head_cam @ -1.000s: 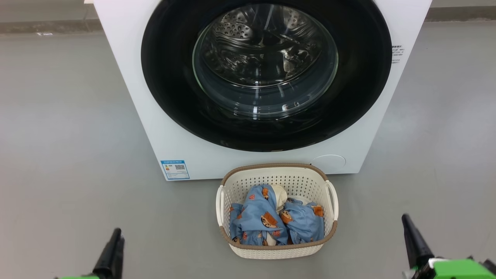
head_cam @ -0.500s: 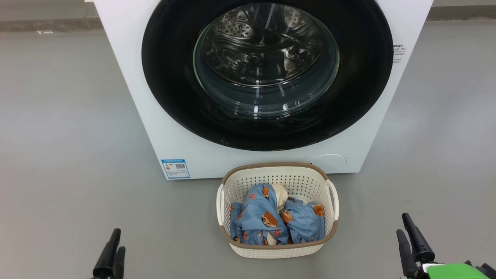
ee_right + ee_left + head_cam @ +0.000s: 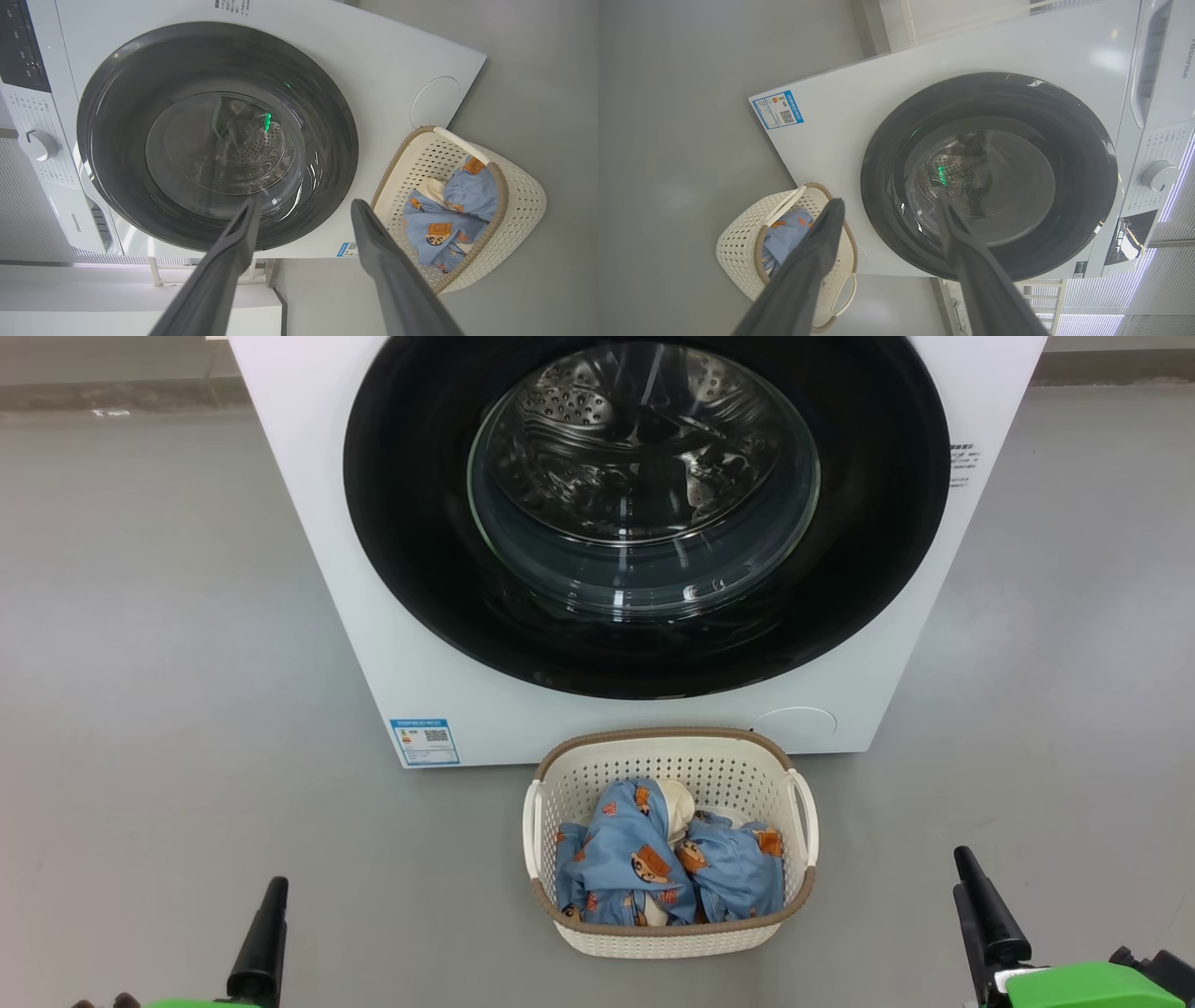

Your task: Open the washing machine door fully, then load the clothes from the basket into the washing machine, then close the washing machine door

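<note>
The left hand is spread wide with nothing in it: in its wrist view the 2 dark fingers stand well apart, with only the machine and the basket visible beyond them. The right hand is the same, jaws fully apart and empty. In the head view both sit low at the bottom corners, 1 on each side of the basket and well apart from it, fingers pointing toward the machine. That reads as a ready pose, open so either hand can go for the door or the laundry without a further adjustment.

The basket stands on the grey floor just in front of the washing machine, below the door and near the round white cap, probably placed there to keep the lift into the drum short. The clothes lie bunched inside it, blue cloth over a bit of cream, all below the rim.

The washing machine door is shut flush against the front, the steel drum showing through its glass bowl. So step 1, opening it fully, is not yet done. I cannot tell which side carries the hinge. The basket sits below the door, so the swing should clear it.
</note>
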{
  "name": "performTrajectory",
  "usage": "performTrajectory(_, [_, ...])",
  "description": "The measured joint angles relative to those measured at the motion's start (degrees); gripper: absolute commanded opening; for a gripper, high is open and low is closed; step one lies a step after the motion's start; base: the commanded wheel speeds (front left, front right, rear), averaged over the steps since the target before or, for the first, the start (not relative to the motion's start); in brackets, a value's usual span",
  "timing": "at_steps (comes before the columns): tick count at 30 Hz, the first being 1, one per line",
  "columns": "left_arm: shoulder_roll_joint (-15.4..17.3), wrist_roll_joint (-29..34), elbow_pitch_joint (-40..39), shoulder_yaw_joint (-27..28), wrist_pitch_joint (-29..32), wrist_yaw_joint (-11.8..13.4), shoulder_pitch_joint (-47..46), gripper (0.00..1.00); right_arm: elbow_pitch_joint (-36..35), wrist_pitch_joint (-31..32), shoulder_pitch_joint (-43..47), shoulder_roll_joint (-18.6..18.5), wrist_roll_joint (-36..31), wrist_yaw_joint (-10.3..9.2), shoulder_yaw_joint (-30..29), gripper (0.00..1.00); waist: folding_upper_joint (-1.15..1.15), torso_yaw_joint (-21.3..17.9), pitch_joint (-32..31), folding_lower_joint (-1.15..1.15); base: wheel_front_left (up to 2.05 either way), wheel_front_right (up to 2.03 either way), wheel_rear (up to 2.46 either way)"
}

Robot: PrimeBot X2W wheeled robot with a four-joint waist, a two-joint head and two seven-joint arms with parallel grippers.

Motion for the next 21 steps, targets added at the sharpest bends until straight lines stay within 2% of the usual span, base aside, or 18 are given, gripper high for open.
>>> performTrajectory(21, [0.55,17.12,-2.07,-0.79,-3.44,-0.01,0.0,1.0,0.15,-3.63,-1.08,-1.94,-14.33,0.0,2.34,1.0,0.0,0.26,-0.17,0.0,0.0,0.0,0.0])
